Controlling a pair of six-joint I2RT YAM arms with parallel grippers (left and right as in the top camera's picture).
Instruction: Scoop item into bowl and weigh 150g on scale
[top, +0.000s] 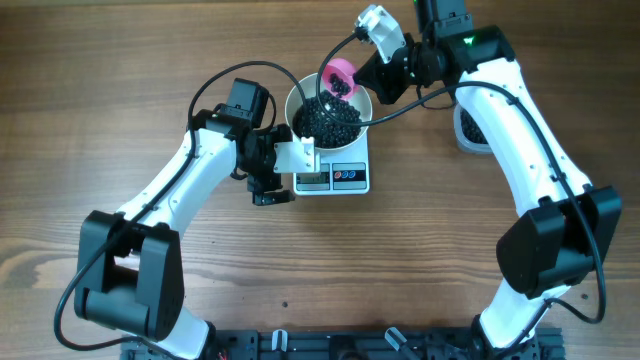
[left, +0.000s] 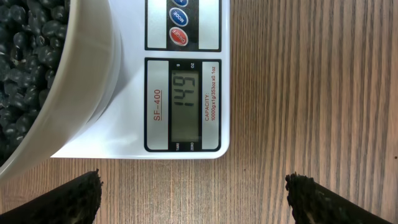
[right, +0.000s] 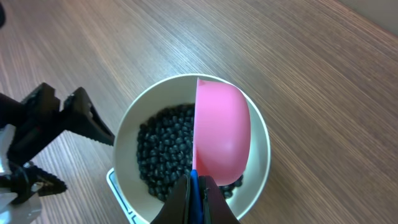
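Note:
The white bowl (top: 300, 97) stands on the white scale (top: 345, 178) and holds a heap of the item, small shiny black beans (top: 325, 120). In the left wrist view the scale's display (left: 185, 104) reads 149, with the bowl's wall (left: 87, 81) and beans (left: 25, 62) at the left. My right gripper (right: 194, 193) is shut on the blue handle of a pink scoop (right: 221, 130), which hangs tipped over the bowl's right half (right: 127, 124). My left gripper (left: 194, 199) stands open over bare wood just beside the scale's display edge, holding nothing.
A clear tub (top: 466, 130) with more beans sits at the right, mostly hidden behind my right arm. My left gripper (top: 275, 170) sits close against the scale's left side. Bare wooden tabletop (top: 420, 250) surrounds the scale.

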